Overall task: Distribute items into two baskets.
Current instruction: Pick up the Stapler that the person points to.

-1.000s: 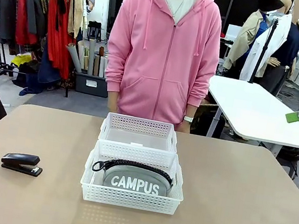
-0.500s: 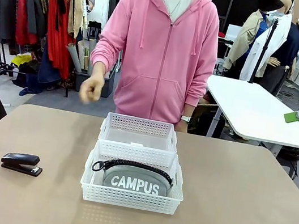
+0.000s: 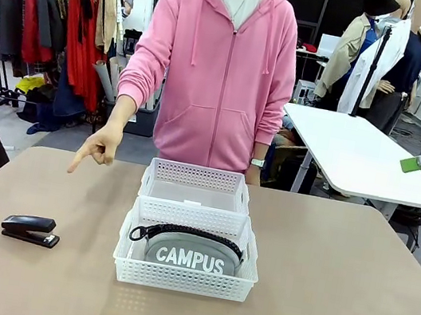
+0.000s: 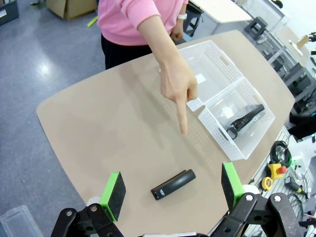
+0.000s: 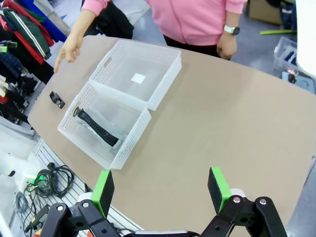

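Aiming for the small black plastic stapler [image 3: 30, 230] at lower left of the tan bench [image 3: 333, 291], you have it lying slantwise beneath the wide-spread left fingers [image 4: 114, 195], far nearer than the equally wide right fingers [image 5: 217, 189].

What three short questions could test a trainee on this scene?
1. True or false: the pouch lies in the near basket.
2. The person's hand points toward: A) the stapler; B) the pouch; C) the near basket.
3. Fill in: the left gripper and the right gripper are both ____.

Key: 1 true; 2 A; 3 open.
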Available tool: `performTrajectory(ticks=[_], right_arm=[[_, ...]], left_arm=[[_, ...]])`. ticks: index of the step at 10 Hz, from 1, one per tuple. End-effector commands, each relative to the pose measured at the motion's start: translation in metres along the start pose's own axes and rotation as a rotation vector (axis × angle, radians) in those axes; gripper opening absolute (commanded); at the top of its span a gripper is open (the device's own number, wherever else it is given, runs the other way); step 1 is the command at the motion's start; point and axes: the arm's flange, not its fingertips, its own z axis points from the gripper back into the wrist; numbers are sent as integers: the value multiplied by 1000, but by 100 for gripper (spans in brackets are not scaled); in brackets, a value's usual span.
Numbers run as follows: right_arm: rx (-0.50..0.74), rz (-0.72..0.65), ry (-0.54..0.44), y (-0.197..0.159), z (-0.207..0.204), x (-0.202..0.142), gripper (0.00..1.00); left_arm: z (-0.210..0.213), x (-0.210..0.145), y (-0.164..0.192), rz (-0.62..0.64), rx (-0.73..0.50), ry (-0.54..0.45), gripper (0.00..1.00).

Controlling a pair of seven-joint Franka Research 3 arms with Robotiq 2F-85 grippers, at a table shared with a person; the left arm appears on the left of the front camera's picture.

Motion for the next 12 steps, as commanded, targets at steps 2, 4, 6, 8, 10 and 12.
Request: performTrajectory(ticks=[2, 4, 6, 8, 10, 12], right_arm=[[-9, -5, -2, -1, 1, 0, 100], [-9, -5, -2, -1, 1, 0, 100], [-9, -5, -2, -1, 1, 0, 100], [-9, -5, -2, -1, 1, 0, 100], [-9, -5, -2, -1, 1, 0, 100], [-9, -5, -2, -1, 1, 0, 100]], left_arm=[[0, 1, -1, -3, -5, -12, 100], [0, 1, -1, -3, -5, -12, 100], [0, 1, -1, -3, -5, -12, 100], [-11, 6, 3, -26, -6, 24, 100], [-29, 14, 4, -112, -21, 99, 100], [-53, 6, -4, -147, -26, 149, 100]])
